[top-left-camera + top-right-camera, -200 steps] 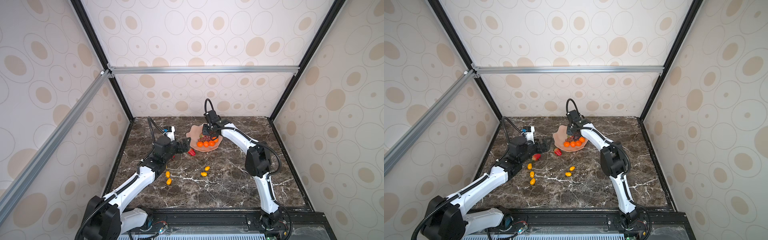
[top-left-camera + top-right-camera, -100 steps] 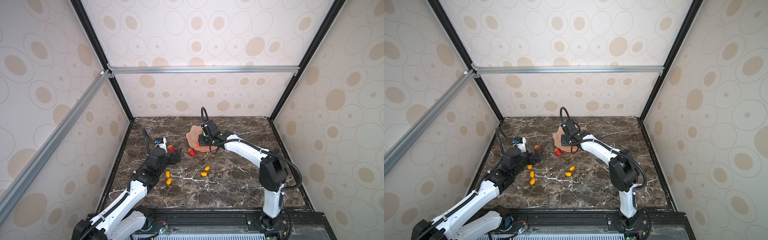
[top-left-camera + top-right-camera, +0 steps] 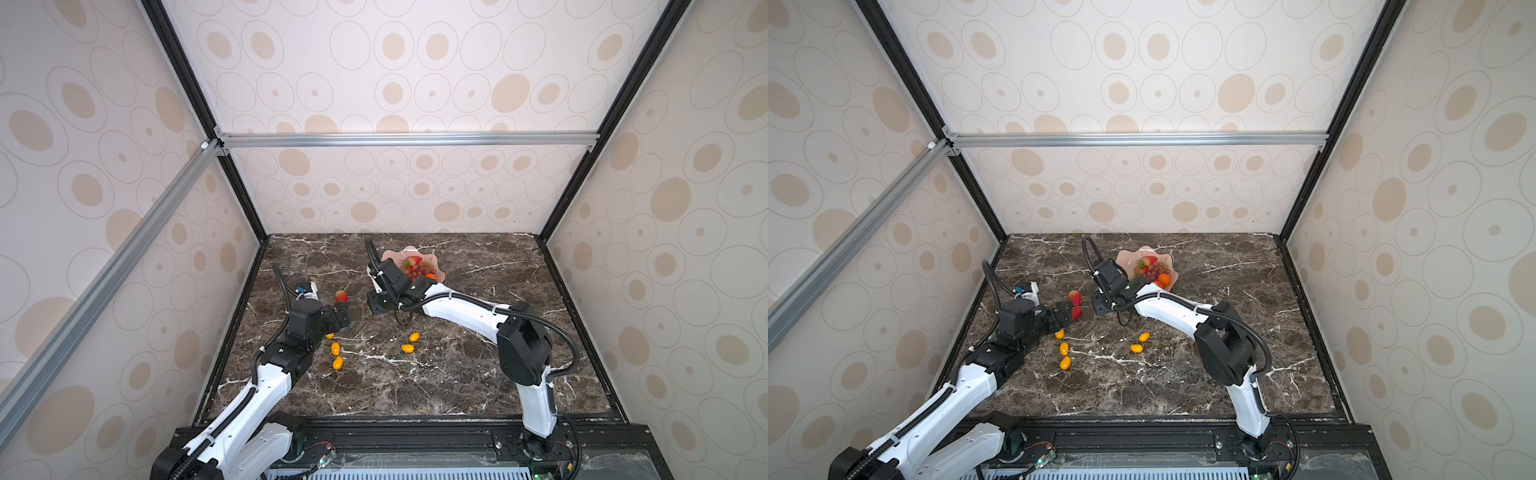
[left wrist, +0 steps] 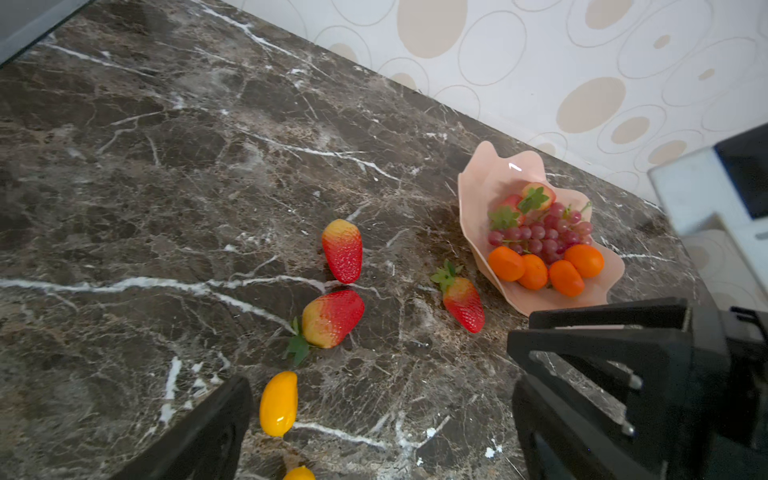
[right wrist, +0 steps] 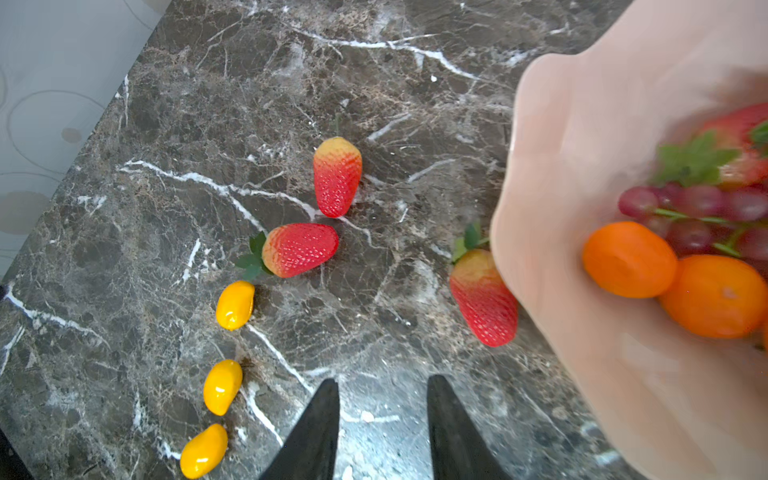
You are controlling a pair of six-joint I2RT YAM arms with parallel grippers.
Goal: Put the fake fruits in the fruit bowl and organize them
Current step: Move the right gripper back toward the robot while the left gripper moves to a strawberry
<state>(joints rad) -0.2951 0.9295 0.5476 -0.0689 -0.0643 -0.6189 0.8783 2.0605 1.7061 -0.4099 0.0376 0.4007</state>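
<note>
Dark marble tabletop (image 3: 457, 374), boxed in by oval-patterned wallpaper (image 3: 395, 83), carries everything we see. We take the fruit bowl (image 4: 490, 174) as our landmark; it sits toward the back wall. Inside it lie two strawberries (image 4: 536, 195), the grape bunch (image 4: 544, 235) and four tangerines (image 4: 505, 262). A loose strawberry (image 4: 465, 303) lies right at the bowl's rim, though we cannot tell whether they touch. The outer strawberries (image 4: 343, 251), two of them, lie farther from the bowl on that same side. Beyond those runs a row of three yellow ovals (image 5: 222, 386), and a pair of ovals (image 3: 409, 343) lies apart from the bowl, toward the arms' bases.

Our right gripper (image 5: 382, 380) hangs just beside the bowl, on the loose strawberry's side. Its jaws are partly parted and only bare marble shows between them. Our left gripper (image 4: 378, 365) is well away from the bowl, past the outer strawberries. Its jaws are spread wide and empty, with one of those strawberries just ahead of the fingertips.
</note>
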